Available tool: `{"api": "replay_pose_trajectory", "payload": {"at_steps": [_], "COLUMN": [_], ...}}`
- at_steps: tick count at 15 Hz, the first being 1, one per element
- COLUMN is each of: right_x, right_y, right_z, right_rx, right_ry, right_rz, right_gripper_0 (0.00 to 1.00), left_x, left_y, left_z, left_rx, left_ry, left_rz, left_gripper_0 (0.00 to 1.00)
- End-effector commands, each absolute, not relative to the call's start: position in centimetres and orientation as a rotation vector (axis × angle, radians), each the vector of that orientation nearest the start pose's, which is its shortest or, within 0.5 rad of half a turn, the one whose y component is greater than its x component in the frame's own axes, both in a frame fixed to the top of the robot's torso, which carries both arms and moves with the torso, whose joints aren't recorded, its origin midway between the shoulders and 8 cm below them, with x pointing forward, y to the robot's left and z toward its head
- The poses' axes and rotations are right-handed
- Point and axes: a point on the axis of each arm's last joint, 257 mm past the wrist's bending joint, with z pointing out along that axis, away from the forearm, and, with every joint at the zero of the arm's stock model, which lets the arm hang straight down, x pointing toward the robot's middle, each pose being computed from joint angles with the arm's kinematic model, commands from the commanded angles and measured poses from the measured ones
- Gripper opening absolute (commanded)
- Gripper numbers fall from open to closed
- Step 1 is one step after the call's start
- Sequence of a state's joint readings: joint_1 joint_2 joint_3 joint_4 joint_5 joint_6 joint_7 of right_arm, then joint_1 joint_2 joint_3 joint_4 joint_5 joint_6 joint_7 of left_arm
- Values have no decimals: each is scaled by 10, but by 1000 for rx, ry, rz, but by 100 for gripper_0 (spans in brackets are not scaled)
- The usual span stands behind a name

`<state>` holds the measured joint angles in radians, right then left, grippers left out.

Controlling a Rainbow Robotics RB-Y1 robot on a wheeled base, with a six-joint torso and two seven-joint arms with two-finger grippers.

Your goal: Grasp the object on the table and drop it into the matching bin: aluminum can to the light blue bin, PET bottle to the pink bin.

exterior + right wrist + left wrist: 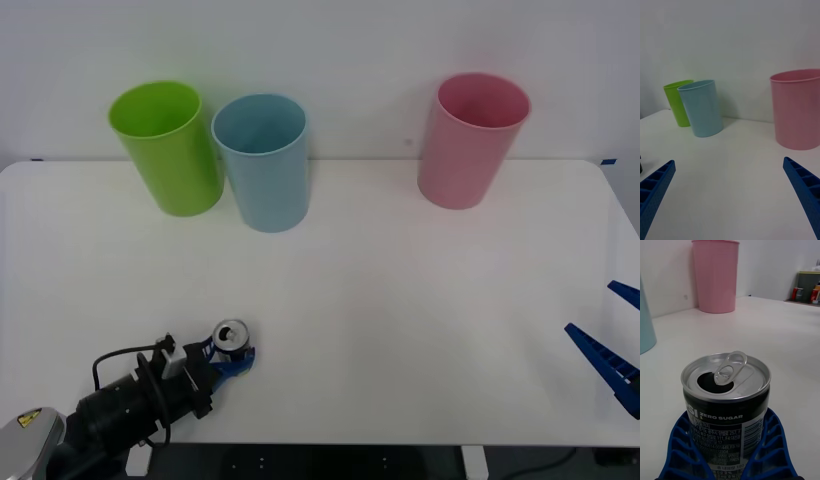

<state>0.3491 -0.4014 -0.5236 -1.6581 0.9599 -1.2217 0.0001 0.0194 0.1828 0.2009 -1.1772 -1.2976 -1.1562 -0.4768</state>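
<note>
the left gripper (236, 357) has its blue fingers around the upright can (231, 335) near the table's (400, 320) front edge; green cup (168, 146), light blue bin (262, 160) and pink bin (470, 138) stand behind.

My front camera looks down from above the arms at the white rectangular tabletop (400, 300). My left wrist camera sits just behind its blue pincer (730, 450), right up against the small dark silver-topped can (727, 405). My right wrist camera faces the far wall. All three share the tall pink plastic bin (470, 140) (797, 108) (716, 275).
</note>
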Motion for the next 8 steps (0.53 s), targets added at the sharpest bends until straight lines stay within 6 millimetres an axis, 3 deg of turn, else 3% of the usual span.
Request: {"api": "replay_pose_trajectory", "payload": {"at_steps": [1, 4, 8], "right_x": [342, 342, 342], "right_y": [-330, -330, -330], "right_z": [-169, -169, -169], "right_rx": [-465, -465, -465], "right_ry": [1441, 1441, 1441], "right_rz": [567, 567, 567], "right_gripper_0": [100, 100, 100], "left_x": [408, 415, 426], "left_y": [144, 143, 164], "left_z": [-328, -316, -290], "left_rx": [793, 755, 667], "left_ry": [1478, 1457, 1413], "left_rz": [-597, -616, -597], "left_gripper_0": [0, 0, 0]}}
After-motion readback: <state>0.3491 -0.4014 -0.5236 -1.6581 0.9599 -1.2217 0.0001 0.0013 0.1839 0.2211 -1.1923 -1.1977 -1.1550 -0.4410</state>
